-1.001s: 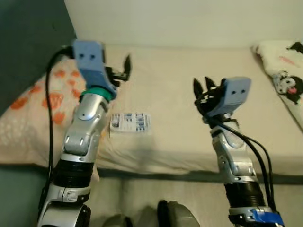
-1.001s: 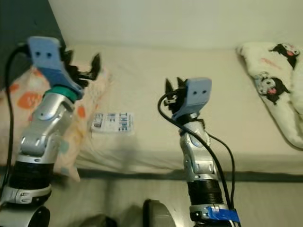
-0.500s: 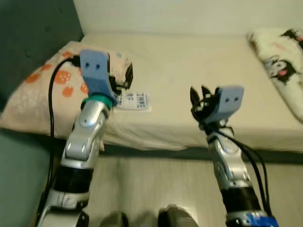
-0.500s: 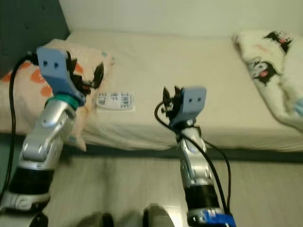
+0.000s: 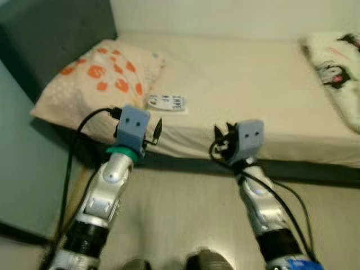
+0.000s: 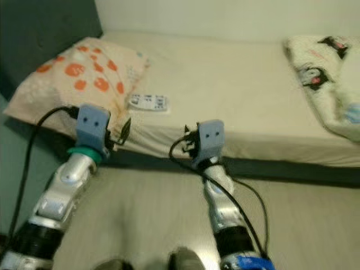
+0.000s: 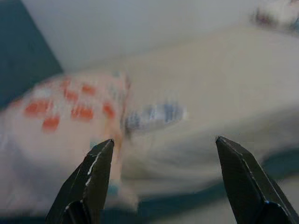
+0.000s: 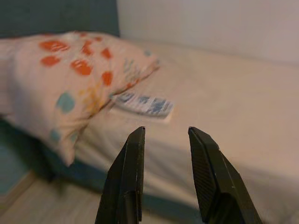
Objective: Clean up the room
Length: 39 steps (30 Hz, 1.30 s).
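Note:
A small white packet with blue print (image 5: 166,102) lies flat on the beige bed (image 5: 253,90), close to the corner of a cream pillow with orange spots (image 5: 95,84). My left gripper (image 5: 151,133) hangs in front of the bed's front edge, short of the packet, and its fingers stand wide apart and hold nothing in the left wrist view (image 7: 163,141). Further right, at the same edge, my right gripper (image 5: 224,136) is open and holds nothing. Its wrist view (image 8: 166,133) looks towards the packet (image 8: 145,105) and the pillow (image 8: 70,79).
A white blanket with black cartoon figures (image 5: 337,67) lies at the bed's right end. A dark headboard (image 5: 56,34) stands behind the pillow. A dark band (image 5: 315,169) runs under the mattress edge, with pale floor (image 5: 185,214) below my arms.
The view has drawn back from the bed and shows more floor. Both grippers, which were over the mattress, now hang lower at its front edge. The packet has stayed put.

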{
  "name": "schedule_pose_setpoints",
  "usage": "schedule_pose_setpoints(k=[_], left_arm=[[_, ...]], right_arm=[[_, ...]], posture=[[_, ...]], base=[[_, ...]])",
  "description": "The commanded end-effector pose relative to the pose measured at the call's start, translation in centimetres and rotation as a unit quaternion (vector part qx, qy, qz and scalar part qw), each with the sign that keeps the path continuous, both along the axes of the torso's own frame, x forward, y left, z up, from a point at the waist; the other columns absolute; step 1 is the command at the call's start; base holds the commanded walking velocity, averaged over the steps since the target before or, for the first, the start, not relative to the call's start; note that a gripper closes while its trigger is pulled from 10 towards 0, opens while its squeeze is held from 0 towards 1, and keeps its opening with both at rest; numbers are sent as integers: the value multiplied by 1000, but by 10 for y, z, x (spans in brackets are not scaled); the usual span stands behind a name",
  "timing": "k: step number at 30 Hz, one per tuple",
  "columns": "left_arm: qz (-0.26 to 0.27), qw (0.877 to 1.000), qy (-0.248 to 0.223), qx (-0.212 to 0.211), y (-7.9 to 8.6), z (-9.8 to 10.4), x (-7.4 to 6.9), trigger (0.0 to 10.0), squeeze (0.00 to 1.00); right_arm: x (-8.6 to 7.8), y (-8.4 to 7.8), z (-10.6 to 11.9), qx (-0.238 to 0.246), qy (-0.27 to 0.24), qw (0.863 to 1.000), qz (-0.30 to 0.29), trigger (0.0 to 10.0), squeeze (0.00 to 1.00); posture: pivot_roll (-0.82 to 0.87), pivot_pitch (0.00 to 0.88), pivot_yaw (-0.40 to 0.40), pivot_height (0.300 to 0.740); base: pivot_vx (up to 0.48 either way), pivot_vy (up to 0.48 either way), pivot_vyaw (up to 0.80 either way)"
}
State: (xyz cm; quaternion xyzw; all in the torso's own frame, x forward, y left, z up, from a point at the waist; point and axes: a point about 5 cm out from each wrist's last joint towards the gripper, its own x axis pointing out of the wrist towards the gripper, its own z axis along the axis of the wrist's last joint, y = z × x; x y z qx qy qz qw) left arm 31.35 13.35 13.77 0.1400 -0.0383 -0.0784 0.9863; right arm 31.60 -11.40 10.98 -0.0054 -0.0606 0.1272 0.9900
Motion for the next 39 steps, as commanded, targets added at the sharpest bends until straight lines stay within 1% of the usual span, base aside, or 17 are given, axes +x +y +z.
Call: schedule_pose_setpoints(k=[1, 2, 3, 4, 5, 6, 7, 9, 10, 12, 13, 15, 16, 19, 23, 29, 39], left_arm=[[1, 999, 37, 2, 3, -19, -4, 10000, 0], [1, 999, 37, 2, 3, -19, -4, 10000, 0], [12, 996, 86, -17, 8, -40, -8, 10000, 0], [12, 996, 86, -17, 8, -40, -8, 10000, 0], [18, 994, 102, -23, 11, -48, -11, 10000, 0], [21, 993, 110, -25, 12, -52, -12, 10000, 0], [21, 993, 110, -25, 12, -52, -12, 10000, 0], [34, 991, 124, -33, 18, -62, -15, 10000, 0], [34, 991, 124, -33, 18, -62, -15, 10000, 0], [47, 988, 139, -36, 23, -70, -17, 10000, 0], [47, 988, 139, -36, 23, -70, -17, 10000, 0], [54, 986, 153, -31, 26, -79, -20, 10000, 0], [54, 986, 153, -31, 26, -79, -20, 10000, 0], [68, 982, 175, -28, 33, -92, -26, 10000, 0], [82, 978, 187, -29, 38, -100, -29, 10000, 0], [90, 976, 195, -30, 42, -105, -31, 10000, 0], [92, 977, 191, -36, 43, -106, -29, 10000, 0]], right_arm=[[-3, 6, -9, -2, 13, 1000, 9, 10000, 0], [-3, 6, -9, -2, 13, 1000, 9, 10000, 0], [-5, 8, -16, -6, 22, 1000, 10, 10000, 0], [-5, 8, -16, -6, 22, 1000, 10, 10000, 0], [-6, 9, -20, -5, 30, 999, 9, 10000, 0], [-6, 9, -23, -5, 36, 999, 8, 10000, 0], [-6, 9, -23, -5, 36, 999, 8, 10000, 0], [-8, 7, -31, -2, 52, 999, 2, 10000, 0], [-8, 7, -31, -2, 52, 999, 2, 10000, 0], [-9, 5, -37, -3, 62, 998, -1, 10000, 0], [-9, 5, -37, -3, 62, 998, -1, 10000, 0], [-11, 5, -42, -6, 72, 997, 0, 10000, 0], [-11, 5, -42, -6, 72, 997, 0, 10000, 0], [-17, 9, -53, -10, 89, 996, 6, 10000, 0], [-22, 11, -60, -13, 99, 995, 11, 10000, 0], [-26, 14, -63, -13, 103, 994, 18, 10000, 0], [-23, 14, -61, -11, 96, 995, 21, 10000, 0]], posture=[[-58, 56, 50, 720], [-58, 56, 50, 720], [-59, 56, 51, 720], [-59, 56, 51, 720], [-61, 58, 52, 720], [-61, 58, 52, 720], [-61, 58, 52, 720], [-58, 58, 49, 720], [-58, 58, 49, 720], [-59, 59, 47, 720], [-59, 59, 47, 720], [-60, 57, 45, 720], [-60, 57, 45, 720], [-65, 55, 43, 720], [-66, 54, 42, 720], [-67, 53, 41, 720], [-67, 45, 35, 720]], base=[[0, 0, 0], [0, 0, 0], [0, 0, 0], [0, 0, 0], [0, 0, 0], [0, 0, 0], [0, 0, 0], [0, 0, -800], [0, 0, -800], [0, 0, -800], [0, 0, -800], [0, 0, -800], [0, 0, -800], [0, 0, -800], [0, 0, -800], [0, 0, -800], [0, 0, -800]])
